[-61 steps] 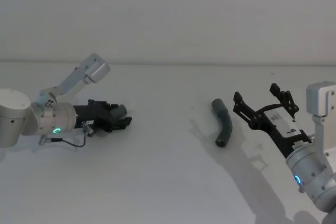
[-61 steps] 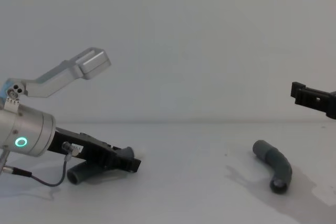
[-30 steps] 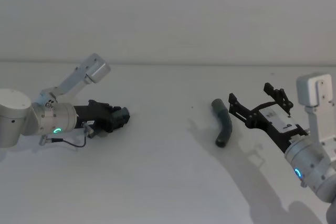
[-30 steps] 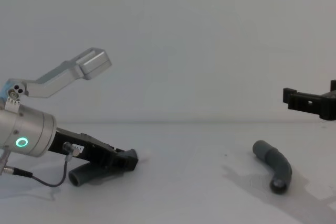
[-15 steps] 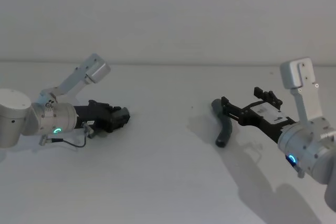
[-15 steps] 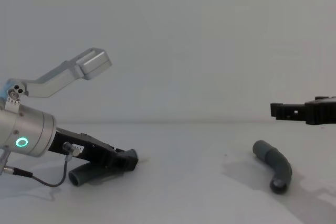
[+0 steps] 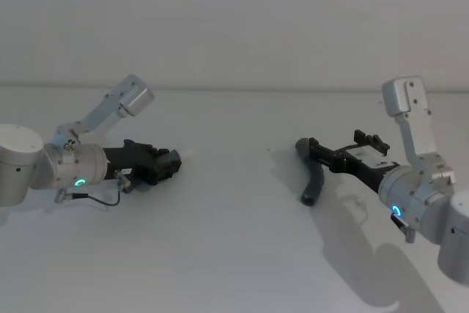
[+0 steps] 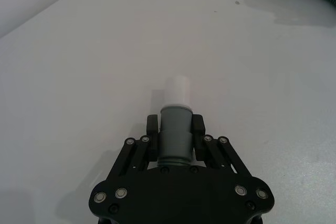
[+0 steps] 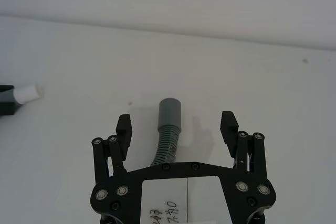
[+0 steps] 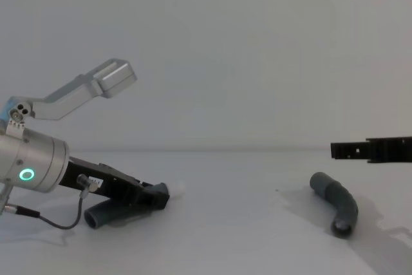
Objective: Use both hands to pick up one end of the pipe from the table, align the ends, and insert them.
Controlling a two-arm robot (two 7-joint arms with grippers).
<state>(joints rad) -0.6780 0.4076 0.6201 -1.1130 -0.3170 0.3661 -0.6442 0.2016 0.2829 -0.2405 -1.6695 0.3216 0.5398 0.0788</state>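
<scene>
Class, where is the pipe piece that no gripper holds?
The free pipe piece lies on the table on the robot's right in the head view, just below the open right gripper, which hovers without touching it.

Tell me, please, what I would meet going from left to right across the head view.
The left hand, shut on the spigot pipe piece → that piece's white spigot tip → socket pipe piece, with the open right hand hovering above it.

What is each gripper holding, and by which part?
Left gripper: one hose piece, by its grey collar behind the white tip. Right gripper: open, nothing held.
</scene>
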